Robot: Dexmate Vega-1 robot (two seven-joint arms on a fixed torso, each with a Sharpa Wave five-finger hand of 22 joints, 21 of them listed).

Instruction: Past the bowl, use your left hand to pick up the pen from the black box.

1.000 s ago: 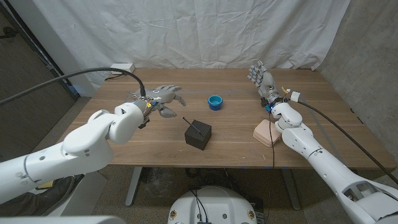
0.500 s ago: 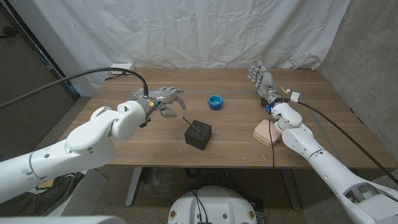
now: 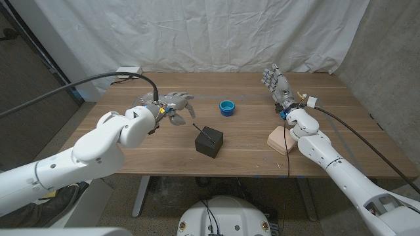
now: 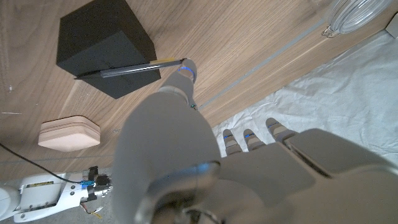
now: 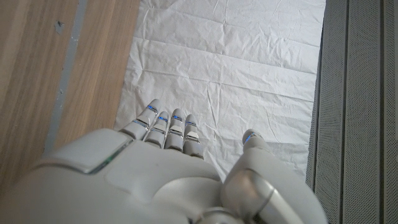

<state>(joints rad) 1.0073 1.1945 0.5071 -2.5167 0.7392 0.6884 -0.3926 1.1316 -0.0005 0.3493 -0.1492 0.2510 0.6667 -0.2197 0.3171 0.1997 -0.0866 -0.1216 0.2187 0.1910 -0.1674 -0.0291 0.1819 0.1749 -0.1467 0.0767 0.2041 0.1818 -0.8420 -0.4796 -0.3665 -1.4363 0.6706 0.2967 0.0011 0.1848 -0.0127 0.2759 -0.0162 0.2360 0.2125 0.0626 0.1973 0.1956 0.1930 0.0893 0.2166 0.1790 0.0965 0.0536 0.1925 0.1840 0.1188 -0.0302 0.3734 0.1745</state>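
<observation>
A black box stands near the table's front middle, with a thin dark pen lying slantwise across its top. The left wrist view has the same box and pen. Behind the box sits a small blue bowl. My left hand hovers to the left of the bowl and behind-left of the box, fingers spread, holding nothing. In the left wrist view its thumb tip is close to the pen's end. My right hand is raised at the right, fingers apart and empty.
A tan rounded block lies by my right forearm. A clear round dish sits behind my left hand, and a white box rests at the table's back left edge. A white sheet hangs behind the table.
My left hand has barely moved. The right arm has not moved.
</observation>
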